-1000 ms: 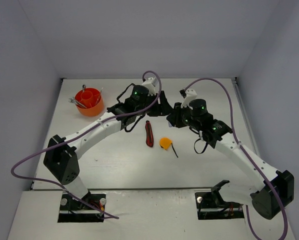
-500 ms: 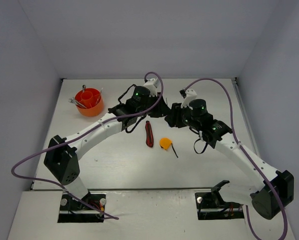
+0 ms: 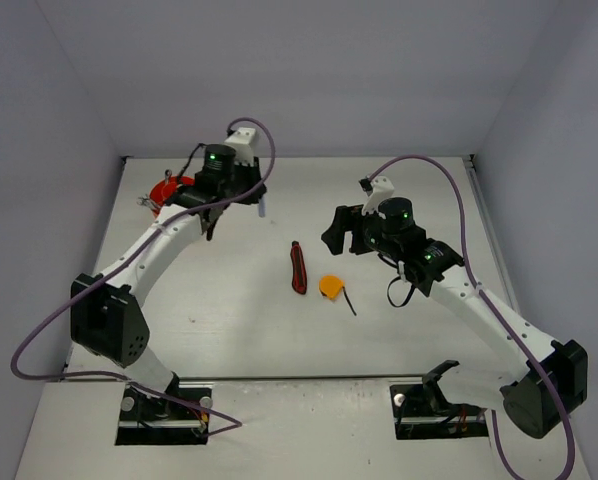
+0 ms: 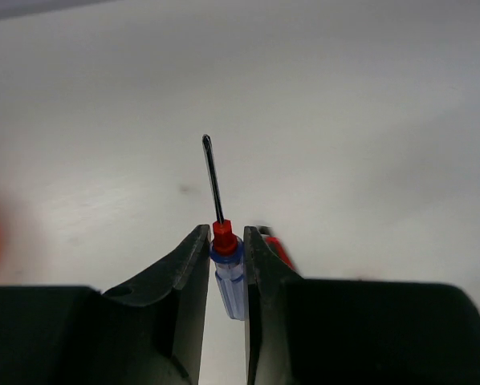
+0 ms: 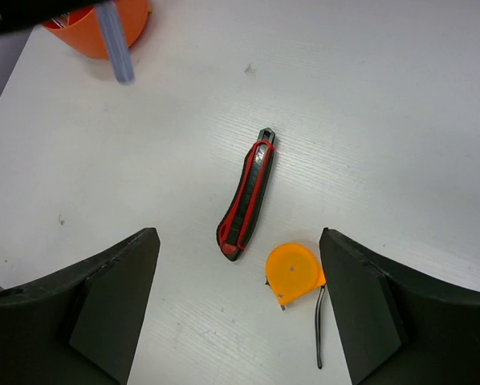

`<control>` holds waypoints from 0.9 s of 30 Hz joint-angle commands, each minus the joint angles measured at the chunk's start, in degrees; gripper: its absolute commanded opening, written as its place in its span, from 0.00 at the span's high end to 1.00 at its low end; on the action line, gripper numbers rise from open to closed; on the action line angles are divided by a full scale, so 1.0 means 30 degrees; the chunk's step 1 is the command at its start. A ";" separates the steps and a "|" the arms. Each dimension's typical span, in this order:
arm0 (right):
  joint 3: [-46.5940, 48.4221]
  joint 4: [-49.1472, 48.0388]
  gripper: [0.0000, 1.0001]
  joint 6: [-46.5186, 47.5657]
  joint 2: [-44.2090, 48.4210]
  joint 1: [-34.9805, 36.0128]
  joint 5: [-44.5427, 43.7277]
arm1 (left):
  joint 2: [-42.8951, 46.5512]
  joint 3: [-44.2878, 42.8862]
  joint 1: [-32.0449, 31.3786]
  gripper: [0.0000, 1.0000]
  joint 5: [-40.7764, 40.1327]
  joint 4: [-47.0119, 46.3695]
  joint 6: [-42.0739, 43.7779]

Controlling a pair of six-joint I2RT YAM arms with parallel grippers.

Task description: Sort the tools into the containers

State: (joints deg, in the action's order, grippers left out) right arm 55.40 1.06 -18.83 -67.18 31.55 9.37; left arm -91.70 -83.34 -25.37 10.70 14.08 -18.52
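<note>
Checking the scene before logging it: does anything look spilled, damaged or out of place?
Nothing stands out. The left gripper holds the screwdriver by its handle; the red-black tool and the orange tape measure lie flat on the table, apart from each other.

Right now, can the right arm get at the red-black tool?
Probably yes. The right gripper hangs open above the red-black tool, which lies flat and uncovered. The tape measure sits beside it, apart. The left gripper, shut on the screwdriver, is by the tub.

arms [image 3: 169,238]: white tubes, black joints
cables [image 3: 419,160]: purple, long loops
lights [image 3: 212,155]: small green dots on wrists
fingers [image 4: 184,281]: black, flat, wide
shoulders [image 3: 106,320]: big black blocks
</note>
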 commanded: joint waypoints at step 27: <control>0.0103 -0.0441 0.21 0.1239 -0.0896 -0.1933 0.1302 | -0.5729 -0.3295 0.8247 1.00 0.1945 -0.1445 1.1033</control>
State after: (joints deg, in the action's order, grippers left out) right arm 55.29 2.15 -16.16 -69.28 26.22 11.65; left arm -110.50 -93.85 -1.38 14.52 13.49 13.50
